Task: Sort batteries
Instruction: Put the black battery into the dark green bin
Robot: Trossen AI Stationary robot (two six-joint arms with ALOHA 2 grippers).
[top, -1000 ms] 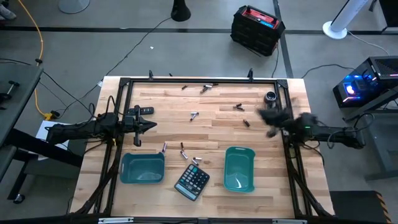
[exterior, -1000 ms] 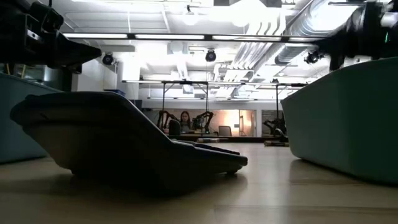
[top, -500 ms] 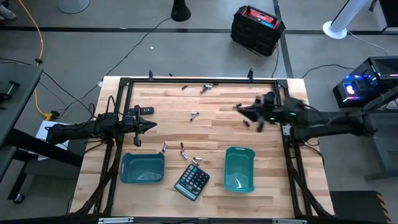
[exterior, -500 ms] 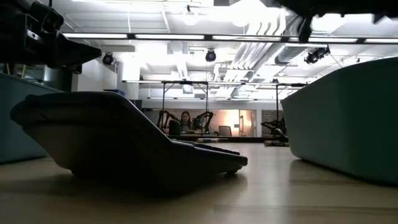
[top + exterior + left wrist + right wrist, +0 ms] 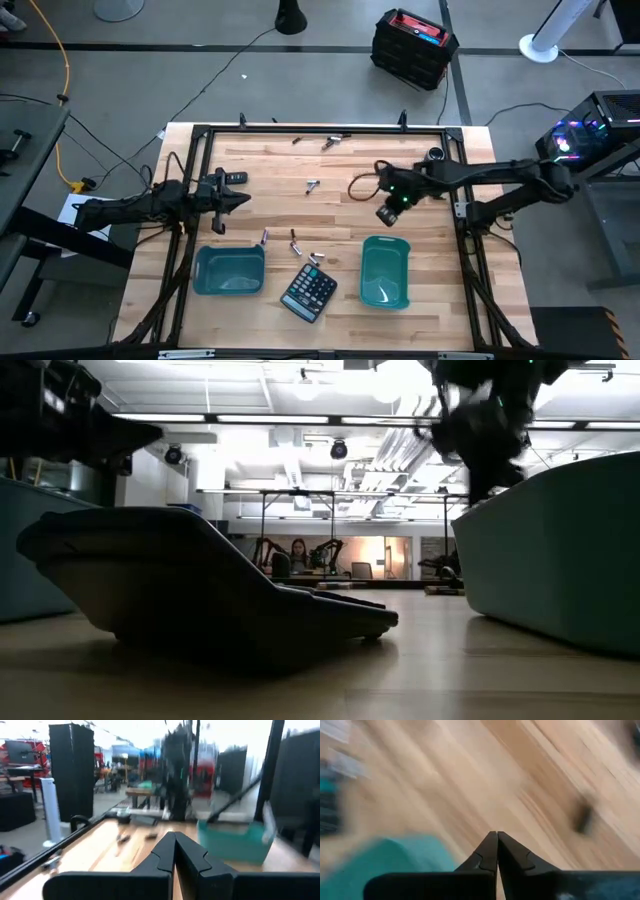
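Small batteries lie scattered on the wooden table: about four near the far edge (image 5: 297, 140) (image 5: 330, 142), two mid-table (image 5: 312, 186), several near the calculator (image 5: 295, 243). My right gripper (image 5: 386, 214) (image 5: 496, 845) is shut and empty. It hangs above the table just beyond the right teal bin's (image 5: 385, 270) far end. A dark blurred battery (image 5: 582, 817) lies ahead of it. My left gripper (image 5: 245, 203) (image 5: 175, 851), shut and empty, waits over the table's left side, beyond the left teal bin (image 5: 230, 270).
A dark calculator (image 5: 308, 290) (image 5: 200, 580) lies between the two bins near the near edge. A black remote-like stick (image 5: 232, 178) lies beside the left arm. A dark round object (image 5: 435, 155) stands near the far right corner. A black frame (image 5: 320, 128) rims the table.
My right arm has swung fast from the table's right edge toward the middle, and its gripper has tipped downward, now hanging by the right bin's far end. It covers the spot where two batteries lay. The left arm has kept still.
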